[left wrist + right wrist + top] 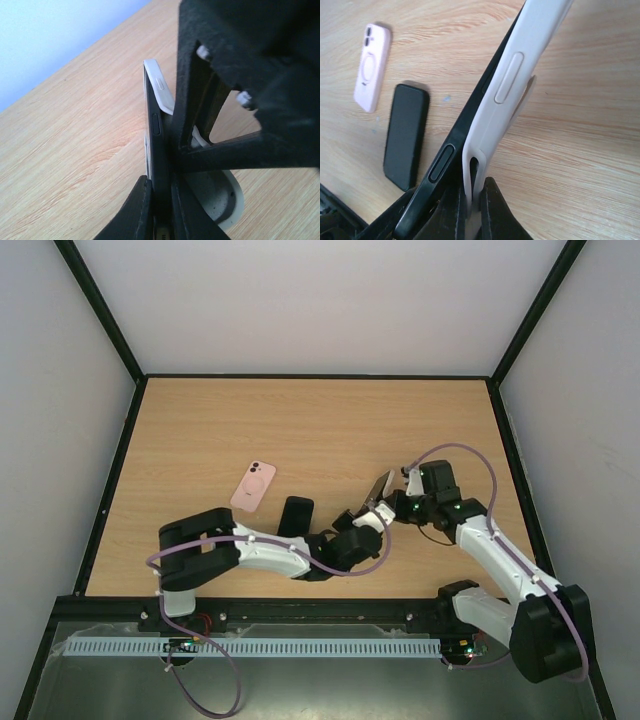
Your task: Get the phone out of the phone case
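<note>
Phone (155,150) and phone case (515,85) are held on edge between the two grippers, right of centre on the worktop (320,430) and toward its near side.

The left gripper (159,205) is pinched on the black phone, with its fingers (136,215) pressed against both faces at the phone's near end. The right gripper (471,212) is pinched on the white phone case, whose thin wall is clamped between the fingers (492,210).

In the right wrist view, the phone case is seen peeled away from the phone at the gripped end, with a gap opened between them. Toward the far end the two are brought together. The phone appears to be seated in the case there, though the junction is cut off by the frame edge. A side button is visible on the phone edge, and a raised button cover on the case wall.

In the top view, the phone and phone case are shown tilted, with both grippers close together at the near end. Whether the far end rests on the worktop cannot be told.

Two other items are laid flat on the worktop to the left of the grippers. A pink cased handset (254,486) is placed camera side up. A black handset (295,516) is placed just to its right and nearer. The two are not touching.
</note>
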`<state>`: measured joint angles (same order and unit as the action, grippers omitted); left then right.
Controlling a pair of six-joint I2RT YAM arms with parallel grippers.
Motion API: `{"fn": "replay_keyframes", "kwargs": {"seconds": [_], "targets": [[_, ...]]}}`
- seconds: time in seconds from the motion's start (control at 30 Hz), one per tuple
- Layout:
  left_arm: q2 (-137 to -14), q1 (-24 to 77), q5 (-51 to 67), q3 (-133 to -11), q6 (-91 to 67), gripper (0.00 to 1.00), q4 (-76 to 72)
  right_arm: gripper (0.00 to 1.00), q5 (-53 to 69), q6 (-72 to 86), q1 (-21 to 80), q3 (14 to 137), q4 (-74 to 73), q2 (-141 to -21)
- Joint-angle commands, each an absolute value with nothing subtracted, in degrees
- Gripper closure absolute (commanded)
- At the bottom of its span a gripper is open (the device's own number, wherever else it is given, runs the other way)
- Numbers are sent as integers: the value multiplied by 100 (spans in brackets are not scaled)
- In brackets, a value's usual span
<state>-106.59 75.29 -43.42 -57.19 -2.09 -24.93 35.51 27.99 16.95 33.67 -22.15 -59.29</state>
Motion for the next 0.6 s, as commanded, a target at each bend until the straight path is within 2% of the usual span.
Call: {"fn": "replay_keyframes", "kwargs": {"seconds": [0.0, 0.23, 0.57], "targets": [[-10058, 7300, -4695, -5600, -767, 98, -2602, 98, 3270, 2181, 1707, 3688, -2920, -5753], [-9514, 7126, -4925, -5444, -1467, 97, -2288, 98, 3214, 2095, 1705, 3719, -3000, -5705], [-8772, 6795, -4226, -4938, -2174, 98, -2166, 98, 3280, 2177, 1705, 3617, -2784, -5606]]}}
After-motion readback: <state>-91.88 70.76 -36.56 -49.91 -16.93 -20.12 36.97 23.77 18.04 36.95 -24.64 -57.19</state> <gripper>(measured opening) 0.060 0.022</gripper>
